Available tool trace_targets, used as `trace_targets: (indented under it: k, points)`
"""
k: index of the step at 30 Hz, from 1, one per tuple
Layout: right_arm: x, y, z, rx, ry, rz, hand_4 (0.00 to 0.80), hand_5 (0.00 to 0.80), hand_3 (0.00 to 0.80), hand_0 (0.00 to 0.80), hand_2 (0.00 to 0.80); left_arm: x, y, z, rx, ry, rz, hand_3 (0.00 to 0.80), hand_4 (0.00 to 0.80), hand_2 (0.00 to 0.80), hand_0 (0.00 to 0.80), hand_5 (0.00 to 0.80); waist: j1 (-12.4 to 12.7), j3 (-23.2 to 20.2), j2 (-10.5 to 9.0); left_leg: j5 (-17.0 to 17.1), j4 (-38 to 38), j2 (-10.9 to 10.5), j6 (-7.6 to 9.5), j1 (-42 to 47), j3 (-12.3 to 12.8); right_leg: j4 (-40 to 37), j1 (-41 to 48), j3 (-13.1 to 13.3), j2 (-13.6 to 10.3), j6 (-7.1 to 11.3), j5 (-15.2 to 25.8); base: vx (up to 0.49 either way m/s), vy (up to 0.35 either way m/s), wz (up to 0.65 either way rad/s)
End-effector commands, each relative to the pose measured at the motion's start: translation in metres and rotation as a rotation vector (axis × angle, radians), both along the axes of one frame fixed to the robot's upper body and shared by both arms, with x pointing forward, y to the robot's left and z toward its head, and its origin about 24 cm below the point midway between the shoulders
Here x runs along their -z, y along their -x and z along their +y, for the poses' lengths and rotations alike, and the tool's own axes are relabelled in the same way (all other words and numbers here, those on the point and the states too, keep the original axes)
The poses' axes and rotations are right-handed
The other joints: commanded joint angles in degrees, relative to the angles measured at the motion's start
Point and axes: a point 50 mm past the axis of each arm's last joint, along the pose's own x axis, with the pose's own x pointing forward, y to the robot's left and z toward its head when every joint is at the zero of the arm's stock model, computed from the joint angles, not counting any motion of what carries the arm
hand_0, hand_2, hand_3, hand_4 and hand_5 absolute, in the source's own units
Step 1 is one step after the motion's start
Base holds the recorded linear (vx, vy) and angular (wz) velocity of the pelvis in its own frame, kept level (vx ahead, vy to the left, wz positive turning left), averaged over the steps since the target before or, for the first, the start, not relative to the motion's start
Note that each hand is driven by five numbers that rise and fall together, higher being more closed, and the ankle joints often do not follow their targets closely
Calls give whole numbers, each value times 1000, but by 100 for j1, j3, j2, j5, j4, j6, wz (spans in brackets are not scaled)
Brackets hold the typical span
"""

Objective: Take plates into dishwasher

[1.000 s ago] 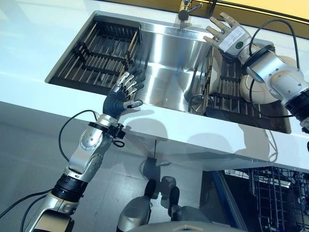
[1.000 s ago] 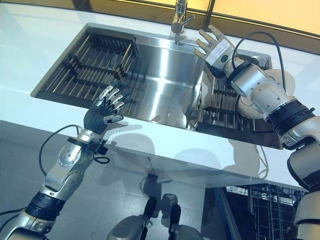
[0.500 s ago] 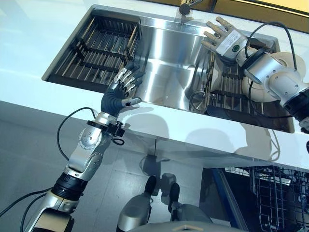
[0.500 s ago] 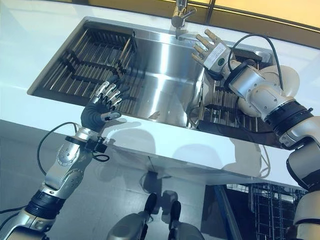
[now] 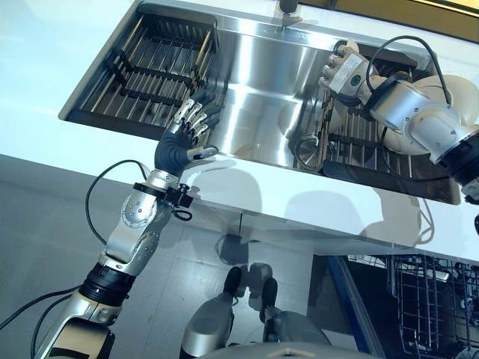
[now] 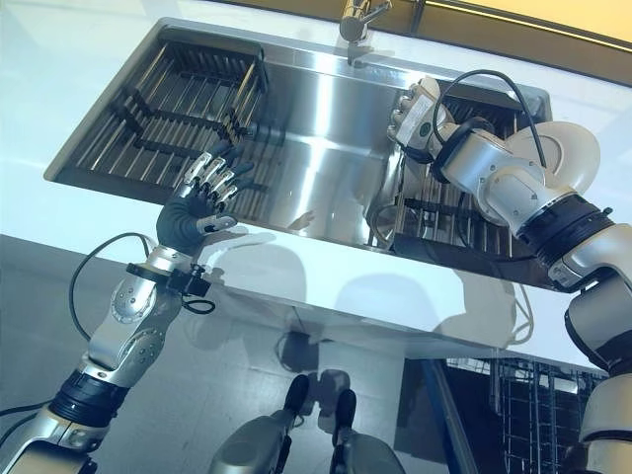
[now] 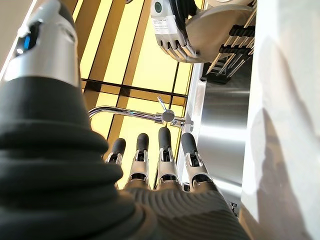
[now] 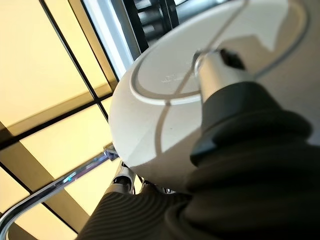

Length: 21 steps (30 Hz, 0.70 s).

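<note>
A white plate (image 8: 175, 115) stands on edge at the sink-side end of the right-hand dish rack (image 5: 359, 142). My right hand (image 5: 340, 71) is down on its top rim. The thumb (image 8: 215, 65) lies on one face and the fingers curl over the far side, mostly hidden. From the left wrist view I see those fingers hooked over the plate (image 7: 215, 30). A second white plate (image 6: 573, 158) stands further along the rack behind my right forearm. My left hand (image 5: 187, 138) hovers open at the sink's front edge and holds nothing.
The steel sink (image 5: 262, 82) lies between an empty black rack (image 5: 150, 75) on the left and the plate rack. The faucet (image 5: 287, 7) is at the back. A white counter (image 5: 299, 202) runs along the front. The dishwasher's wire basket (image 5: 434, 299) is open at lower right.
My right hand dropped from near the faucet, fingers spread, onto the plate's rim and curled round it. The left hand stayed at the sink edge. The view shifted slightly.
</note>
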Motion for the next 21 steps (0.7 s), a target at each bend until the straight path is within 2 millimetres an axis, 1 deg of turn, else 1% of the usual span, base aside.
trace_targets:
  k: [1, 6, 10, 18, 21]
  points:
    - [-30, 0, 6, 17, 81, -74, 800, 800, 800, 800, 800, -28, 2, -3, 29, 35, -139, 0, 0, 0, 0, 0, 92, -1, -120, -475, -3, 57, -30, -59, 484, 19, -138, -77, -105, 334, 2, -32, 12, 0]
    - [-32, -1, 3, 11, 83, -90, 800, 800, 800, 800, 800, -30, 2, -3, 30, 31, -147, 0, 0, 0, 0, 0, 94, -58, -169, -490, -3, 52, -30, -24, 489, 19, -102, -113, -105, 327, -9, -6, 1, 0]
    - [-33, 1, -2, 12, 75, -96, 800, 800, 800, 800, 800, -27, 4, -3, 35, 28, -145, 0, 0, 0, 0, 0, 80, -198, -211, -505, -3, 40, -28, 72, 474, 19, -7, -138, -105, 328, -26, 0, 0, 0]
    - [-38, 4, -9, 13, 44, -101, 800, 800, 800, 800, 800, -22, 7, -6, 53, 38, -120, 0, 0, 0, 0, 0, 8, -674, -274, -603, -3, 25, -12, 407, 491, 19, 317, -105, -84, 326, -111, 0, 0, 0]
    - [-45, 5, -14, 7, 11, -117, 800, 800, 800, 800, 800, -20, 7, -7, 61, 41, -110, 0, 0, 0, 0, 0, -28, -890, -302, -666, -3, 38, -15, 556, 552, 19, 457, -79, -69, 325, -155, 17, 7, -8]
